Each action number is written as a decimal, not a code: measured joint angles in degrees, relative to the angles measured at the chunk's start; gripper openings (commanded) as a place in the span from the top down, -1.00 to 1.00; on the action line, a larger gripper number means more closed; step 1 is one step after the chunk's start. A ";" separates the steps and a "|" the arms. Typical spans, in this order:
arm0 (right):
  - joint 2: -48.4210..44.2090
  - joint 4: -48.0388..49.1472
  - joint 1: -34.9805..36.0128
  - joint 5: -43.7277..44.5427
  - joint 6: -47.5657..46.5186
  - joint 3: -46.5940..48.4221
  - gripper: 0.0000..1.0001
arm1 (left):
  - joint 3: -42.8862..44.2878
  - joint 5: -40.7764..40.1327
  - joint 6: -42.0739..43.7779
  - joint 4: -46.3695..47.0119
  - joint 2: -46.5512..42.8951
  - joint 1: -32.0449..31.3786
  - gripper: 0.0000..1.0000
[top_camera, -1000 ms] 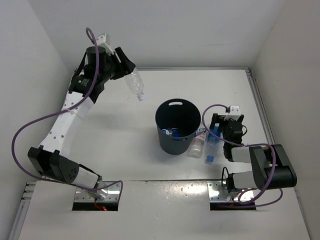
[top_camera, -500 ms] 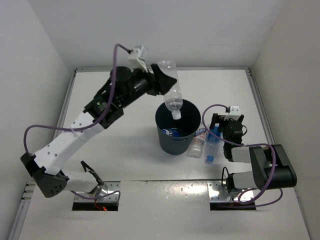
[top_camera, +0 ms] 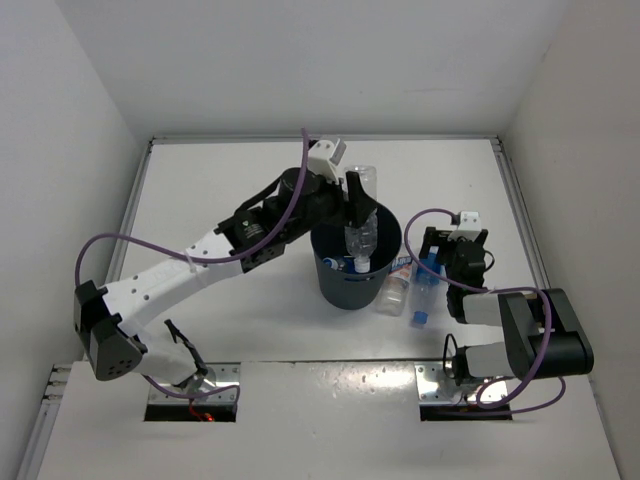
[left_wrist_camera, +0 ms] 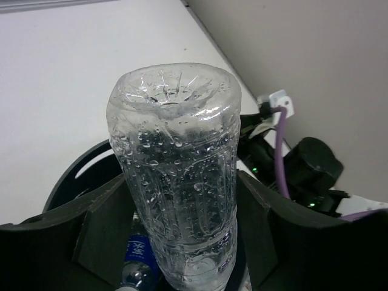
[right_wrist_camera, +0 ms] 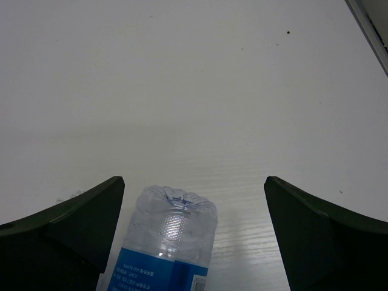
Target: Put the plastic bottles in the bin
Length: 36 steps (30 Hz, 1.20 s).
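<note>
**Top view.** One bottle (top_camera: pixel 346 265) lay inside the bin (top_camera: pixel 345 292); a bit of blue label showed at the bottom. The left claw (top_camera: pixel 352 207) pinched the held bottle (top_camera: pixel 362 228) upside down, with its white cap already below the rim. Two more bottles lay on the table (top_camera: pixel 230 200) just right of the bin: the near-bin bottle (top_camera: pixel 393 290) and the outer bottle (top_camera: pixel 424 288), side by side. The right claw (top_camera: pixel 441 256) hung over their far ends. Judged tally: one in, one about to be dropped, two left.

**Left wrist.** The held bottle was clear, ribbed plastic with a petal-moulded base. It was beaded with droplets inside and had no label. The black fingers (left_wrist_camera: pixel 103 227) pressed its sides. The bin rim (left_wrist_camera: pixel 76 176) was dark, smooth and round.

**Right wrist.** The right claw was spread wide, gripping nothing. A clear bottle with a glossy blue label, probably the outer one, lay between the fingers (right_wrist_camera: pixel 73 221), nearer the left one. The table was matt white with a faint grain.
</note>
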 measured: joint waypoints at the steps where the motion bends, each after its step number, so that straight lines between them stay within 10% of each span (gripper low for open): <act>1: 0.00 0.00 0.00 0.00 0.00 0.00 -1.00 | -0.63 -0.61 0.24 0.17 0.00 -0.02 -0.37; 36: 0.00 0.00 0.00 0.00 0.00 0.00 -1.00 | -5.99 -20.52 7.69 -3.17 -13.11 3.85 -0.82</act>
